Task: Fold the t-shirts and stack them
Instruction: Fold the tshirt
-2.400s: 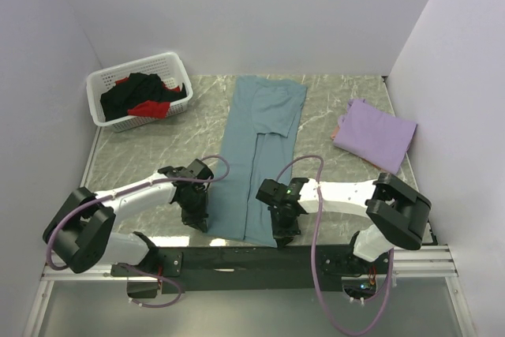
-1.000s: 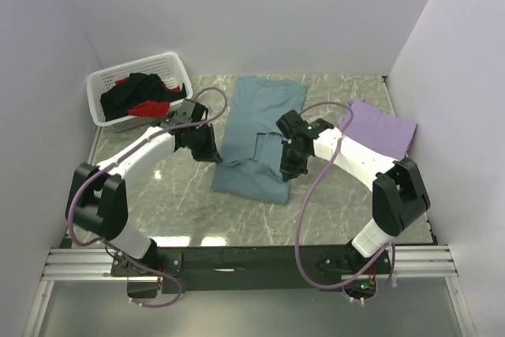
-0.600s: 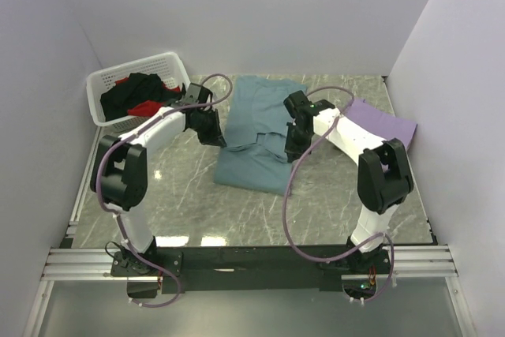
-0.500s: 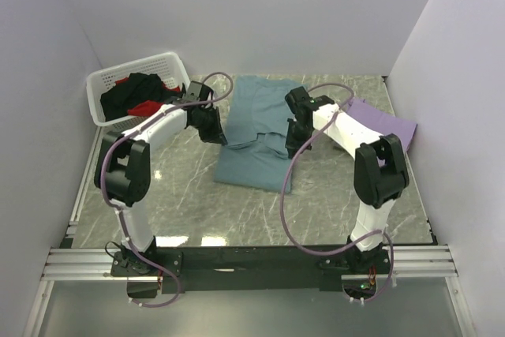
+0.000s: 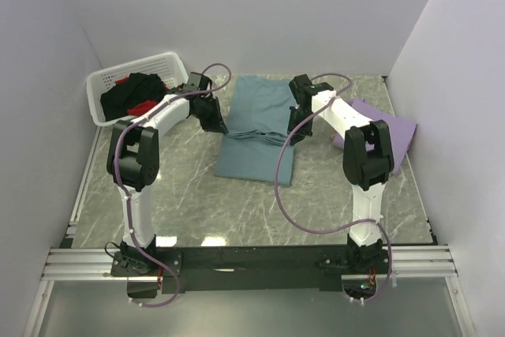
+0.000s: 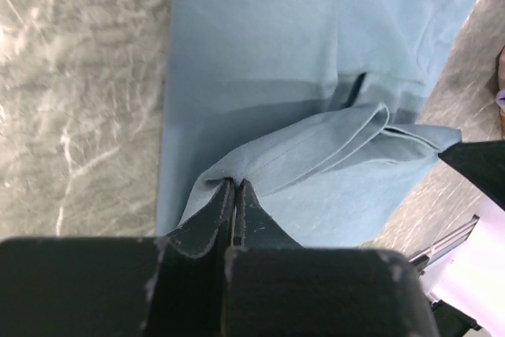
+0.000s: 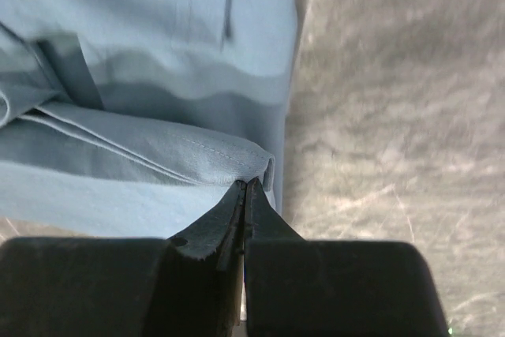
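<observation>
My left gripper [image 6: 235, 185] is clamped on a folded edge of the large dusty teal-blue cloth t-shirt [image 6: 260, 53], and my right gripper [image 7: 245, 187] pinches the opposite edge. The shirt lies doubled just right of the white slotted plastic basket [image 5: 106, 78], with the lavender-purple t-shirt [image 5: 398, 128] farther right.

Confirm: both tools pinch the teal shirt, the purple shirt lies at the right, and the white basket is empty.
Wrong on the basket: the top external view shows a black shirt and a red shirt in it. The rest stands: the left tool and right tool pinch the teal shirt, and the purple shirt lies at the right.
</observation>
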Motion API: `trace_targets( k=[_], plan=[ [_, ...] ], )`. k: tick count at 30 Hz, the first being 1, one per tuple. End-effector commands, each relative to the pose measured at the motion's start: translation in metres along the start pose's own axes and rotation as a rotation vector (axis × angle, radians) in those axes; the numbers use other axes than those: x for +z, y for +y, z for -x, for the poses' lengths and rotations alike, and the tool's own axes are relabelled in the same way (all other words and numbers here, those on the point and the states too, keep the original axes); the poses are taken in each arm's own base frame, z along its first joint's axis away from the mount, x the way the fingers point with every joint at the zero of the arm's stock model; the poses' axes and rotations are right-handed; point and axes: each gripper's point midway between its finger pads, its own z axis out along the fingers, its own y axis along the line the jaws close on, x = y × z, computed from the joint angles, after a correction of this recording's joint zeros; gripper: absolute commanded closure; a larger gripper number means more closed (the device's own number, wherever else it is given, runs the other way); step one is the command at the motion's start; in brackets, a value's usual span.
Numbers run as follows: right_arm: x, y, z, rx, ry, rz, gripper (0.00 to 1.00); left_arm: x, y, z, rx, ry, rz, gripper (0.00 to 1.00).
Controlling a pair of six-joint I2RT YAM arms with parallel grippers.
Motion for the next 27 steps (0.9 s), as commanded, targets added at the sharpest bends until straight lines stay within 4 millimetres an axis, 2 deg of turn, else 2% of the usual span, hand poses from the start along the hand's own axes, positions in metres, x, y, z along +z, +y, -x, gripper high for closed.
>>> trace_targets(
  k=[1,4,6,7,8,9,10,11,12,13,16,18,19,20,21,22,23,25,26,27],
  plan=[
    [-0.004,0.001,0.017,-0.016,-0.022,0.010,1.00,-0.006,-0.008,0.021,0.010,-0.035,-0.049,1.00],
    [0.001,0.002,0.023,-0.004,-0.013,0.020,1.00,-0.002,-0.010,0.025,0.012,-0.035,-0.072,0.97],
    [0.002,0.002,0.028,0.000,-0.017,0.030,1.00,-0.001,-0.011,0.030,0.011,-0.039,-0.082,0.81],
    [0.001,0.002,0.029,0.002,-0.021,0.035,1.00,0.000,-0.011,0.032,0.010,-0.040,-0.088,0.62],
    [-0.001,0.001,0.033,0.011,-0.023,0.043,0.75,-0.002,-0.013,0.036,0.015,-0.052,-0.094,0.53],
    [-0.002,0.002,0.034,0.015,-0.026,0.047,0.62,-0.003,-0.013,0.038,0.021,-0.058,-0.096,0.47],
    [-0.004,0.002,0.036,0.020,-0.032,0.055,0.54,-0.007,-0.016,0.042,0.030,-0.071,-0.101,0.40],
    [-0.009,0.003,0.039,0.020,-0.045,0.068,0.44,-0.010,-0.017,0.045,0.036,-0.082,-0.101,0.37],
    [-0.012,0.004,0.040,0.022,-0.051,0.079,0.40,-0.012,-0.018,0.046,0.049,-0.088,-0.100,0.35],
    [-0.016,0.006,0.041,0.020,-0.058,0.089,0.39,-0.018,-0.021,0.047,0.060,-0.100,-0.105,0.32],
    [-0.033,0.009,0.039,0.013,-0.088,0.123,0.36,-0.021,-0.012,0.036,0.072,-0.091,-0.086,0.31],
    [-0.030,0.007,0.029,0.015,-0.076,0.131,0.36,-0.021,-0.006,0.028,0.079,-0.079,-0.076,0.31],
    [-0.038,0.008,0.025,0.014,-0.086,0.151,0.36,-0.025,-0.006,0.023,0.085,-0.079,-0.076,0.31],
    [-0.031,0.003,0.011,0.018,-0.054,0.146,0.36,-0.021,0.004,0.011,0.075,-0.051,-0.061,0.31],
    [-0.030,0.003,0.008,0.022,-0.055,0.158,0.37,-0.026,0.002,0.008,0.089,-0.059,-0.068,0.32],
    [-0.035,0.006,0.001,0.017,-0.058,0.183,0.38,-0.023,0.012,-0.005,0.077,-0.034,-0.054,0.33],
    [-0.028,0.001,-0.014,0.020,-0.025,0.175,0.42,-0.023,0.014,-0.010,0.079,-0.030,-0.051,0.33],
    [-0.031,0.006,-0.028,0.002,-0.028,0.197,0.47,-0.027,0.021,-0.022,0.080,-0.026,-0.038,0.33],
    [-0.024,0.004,-0.043,-0.003,0.005,0.192,0.48,-0.028,0.024,-0.026,0.078,-0.023,-0.032,0.33],
    [-0.023,0.005,-0.050,-0.004,0.009,0.198,0.49,-0.032,0.025,-0.029,0.086,-0.029,-0.029,0.33]
  ],
)
